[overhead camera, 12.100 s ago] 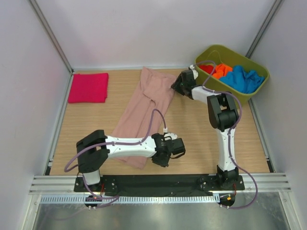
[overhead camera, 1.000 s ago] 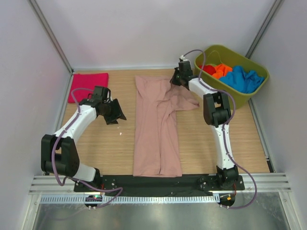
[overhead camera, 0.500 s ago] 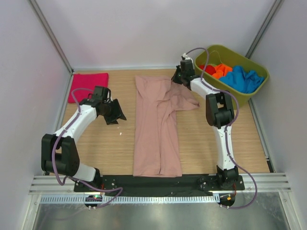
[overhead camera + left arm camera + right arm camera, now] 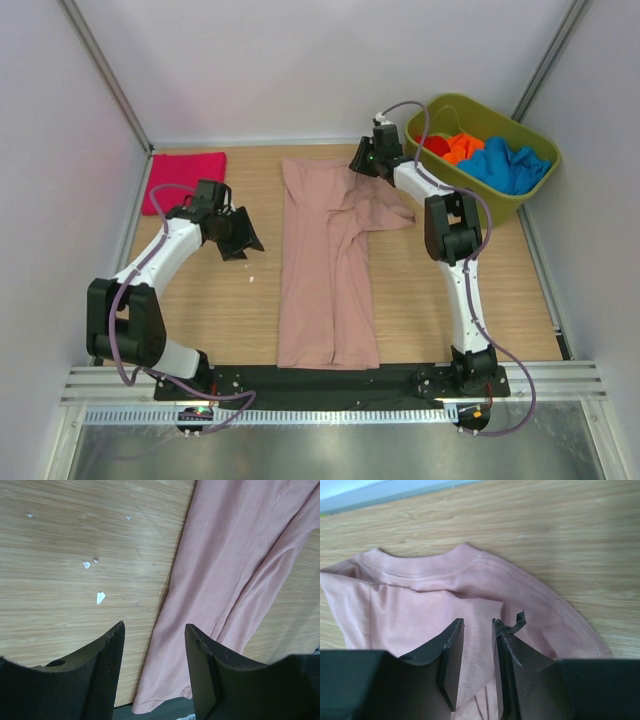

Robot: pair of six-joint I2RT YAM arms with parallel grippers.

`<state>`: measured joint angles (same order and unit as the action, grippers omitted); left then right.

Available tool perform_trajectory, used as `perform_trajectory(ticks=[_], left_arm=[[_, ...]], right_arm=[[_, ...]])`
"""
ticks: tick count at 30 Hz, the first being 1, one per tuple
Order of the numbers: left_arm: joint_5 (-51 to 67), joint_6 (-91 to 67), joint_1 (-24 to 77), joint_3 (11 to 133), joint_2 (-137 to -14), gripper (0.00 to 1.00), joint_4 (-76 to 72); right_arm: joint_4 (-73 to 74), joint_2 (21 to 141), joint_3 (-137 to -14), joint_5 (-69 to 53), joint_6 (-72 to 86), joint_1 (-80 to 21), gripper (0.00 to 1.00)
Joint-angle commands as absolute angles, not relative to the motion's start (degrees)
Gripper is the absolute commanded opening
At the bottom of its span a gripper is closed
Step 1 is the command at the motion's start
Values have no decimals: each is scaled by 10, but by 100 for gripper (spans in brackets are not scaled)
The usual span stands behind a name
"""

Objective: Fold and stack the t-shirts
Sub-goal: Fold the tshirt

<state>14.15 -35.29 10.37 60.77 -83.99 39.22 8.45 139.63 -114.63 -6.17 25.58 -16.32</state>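
Pink t-shirt [image 4: 325, 270] lying lengthwise in the middle of the desk [image 4: 220, 300], collar end under the right gripper [image 4: 362, 160].
Its long axis goes from the near edge to the far edge, with one sleeve bunched out to the right near the top. The right jaws hover just above the collar with only a narrow gap, and no cloth is between them. The left gripper [image 4: 240, 240] is beside the shirt's left edge, over bare wood, its jaws half open. For the collar the right arm seems better placed. A folded magenta t-shirt [image 4: 184, 183] lies in the far left corner. The green tub [image 4: 455, 105] at far right holds the red [image 4: 432, 144], orange [image 4: 462, 147] and blue [image 4: 508, 165] shirts, unfolded.
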Motion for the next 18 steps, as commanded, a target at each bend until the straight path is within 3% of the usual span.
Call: perform_trajectory(ticks=[1,18], left_arm=[[156,-345,102,621,-844,53,377],[160,-345,101,625,-849,53,376]], right_arm=[[76,1411,-1171,-66,245,-163,37],[86,1453,-1207,-84,251,-163,38]])
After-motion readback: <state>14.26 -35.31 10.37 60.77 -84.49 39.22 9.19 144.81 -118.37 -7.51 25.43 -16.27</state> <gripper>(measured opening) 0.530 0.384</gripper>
